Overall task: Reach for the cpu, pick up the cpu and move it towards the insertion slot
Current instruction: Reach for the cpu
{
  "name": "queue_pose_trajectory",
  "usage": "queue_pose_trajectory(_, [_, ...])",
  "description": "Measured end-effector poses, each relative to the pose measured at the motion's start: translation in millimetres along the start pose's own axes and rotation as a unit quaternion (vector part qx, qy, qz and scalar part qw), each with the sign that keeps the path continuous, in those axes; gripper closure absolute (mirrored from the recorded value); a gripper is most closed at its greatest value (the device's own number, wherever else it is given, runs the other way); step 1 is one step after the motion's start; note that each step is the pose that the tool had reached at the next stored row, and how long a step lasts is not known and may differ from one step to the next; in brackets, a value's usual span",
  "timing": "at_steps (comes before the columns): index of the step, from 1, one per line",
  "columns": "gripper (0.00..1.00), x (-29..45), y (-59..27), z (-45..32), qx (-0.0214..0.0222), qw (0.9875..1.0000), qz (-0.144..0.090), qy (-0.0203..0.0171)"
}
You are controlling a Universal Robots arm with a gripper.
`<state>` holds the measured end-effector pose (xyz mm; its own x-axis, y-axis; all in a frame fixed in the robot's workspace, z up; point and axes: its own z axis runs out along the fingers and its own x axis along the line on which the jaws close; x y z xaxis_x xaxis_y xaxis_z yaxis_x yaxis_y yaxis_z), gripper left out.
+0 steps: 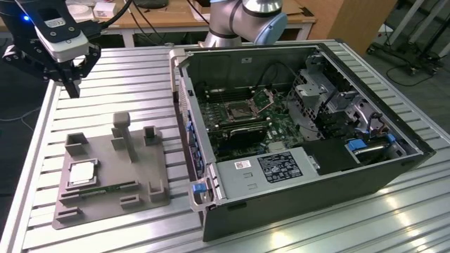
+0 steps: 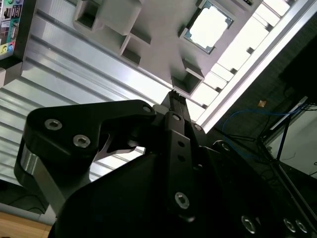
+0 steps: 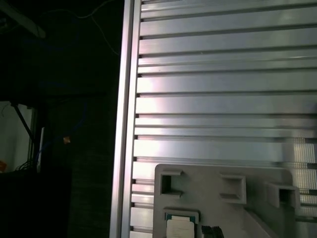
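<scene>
The cpu [image 1: 81, 173], a silvery square chip with a pale rim, lies flat in a pocket of the grey holder block [image 1: 137, 176] on the slatted table. Both wrist views show the cpu [image 2: 208, 27] [image 3: 180, 227] from above. My gripper [image 1: 70, 90] hangs high over the table's far corner at the exterior view's left, well away from the chip. Its black fingers [image 2: 174, 97] are shut with nothing between them. The insertion slot [image 1: 239, 110] is a metal-framed socket with its bracket raised, on the green board inside the open computer case.
The open computer case [image 1: 365, 174] fills the exterior view's right half. Upright posts [image 1: 125, 134] rise from the holder block, and a thin green memory stick [image 1: 105, 190] lies near its front. The table edge [image 1: 31, 158] drops off just beside the block.
</scene>
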<state>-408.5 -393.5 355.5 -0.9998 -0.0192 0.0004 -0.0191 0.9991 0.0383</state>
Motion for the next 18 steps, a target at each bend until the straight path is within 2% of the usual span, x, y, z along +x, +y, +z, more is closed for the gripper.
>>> queue_pose_trajectory(18, [0.89,10.5,0.2,1.5,0.0,1.0,0.0,0.0])
